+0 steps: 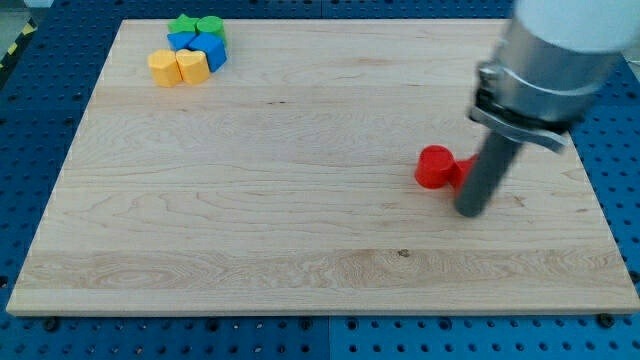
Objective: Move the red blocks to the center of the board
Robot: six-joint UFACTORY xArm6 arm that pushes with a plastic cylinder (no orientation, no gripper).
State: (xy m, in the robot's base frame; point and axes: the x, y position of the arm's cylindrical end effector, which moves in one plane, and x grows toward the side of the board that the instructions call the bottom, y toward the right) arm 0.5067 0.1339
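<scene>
A round red block [433, 167] lies on the wooden board [300, 200] right of centre. A second red piece [461, 171] shows just to its right, touching it and partly hidden behind my rod, so its shape is unclear. My tip [471, 211] rests on the board just right of and slightly below the red blocks, right beside them. The rod rises toward the view's top right into the arm's grey housing [545, 70].
A cluster of blocks sits at the board's top left: two green blocks [196, 26], two blue blocks [203, 47], and two yellow blocks [178, 67], all touching. The board lies on a blue perforated table [620, 150].
</scene>
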